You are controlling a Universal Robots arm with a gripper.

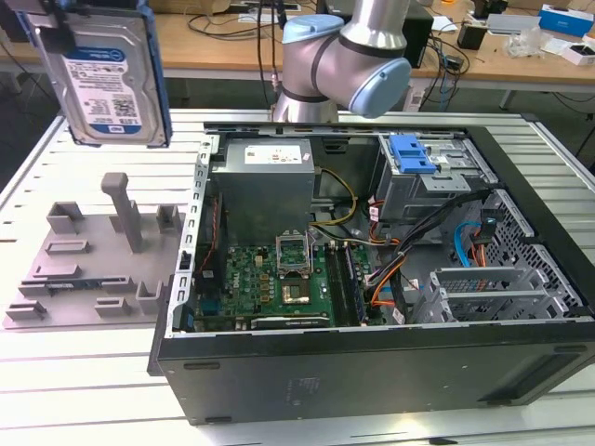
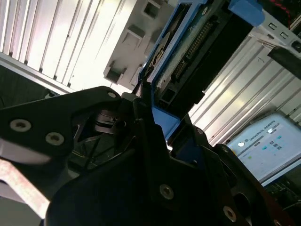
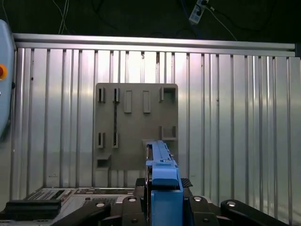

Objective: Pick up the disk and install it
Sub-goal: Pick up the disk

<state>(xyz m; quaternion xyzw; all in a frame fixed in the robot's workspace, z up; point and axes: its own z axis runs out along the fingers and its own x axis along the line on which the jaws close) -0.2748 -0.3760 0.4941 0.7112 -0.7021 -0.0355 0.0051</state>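
Hand [image 3: 162,200] pinches the disk [image 1: 107,74] by its blue edge, high over the grey fixture plate [image 1: 79,268]. If the grip slips, the disk could tilt, fall, or bump the computer case [image 1: 372,381].

— What's the work surface?
— A ribbed aluminium table [image 1: 84,372], brightly lit.
— And behind it?
— A wooden desk [image 1: 214,46] across the frame's top, strewn with cables [image 1: 223,20] and boxes [image 1: 565,19]; dark floor [image 1: 19,121] beneath.

Exterior view angled down from high; both wrist views sharing fixture plate [image 3: 136,125] [image 2: 131,52]
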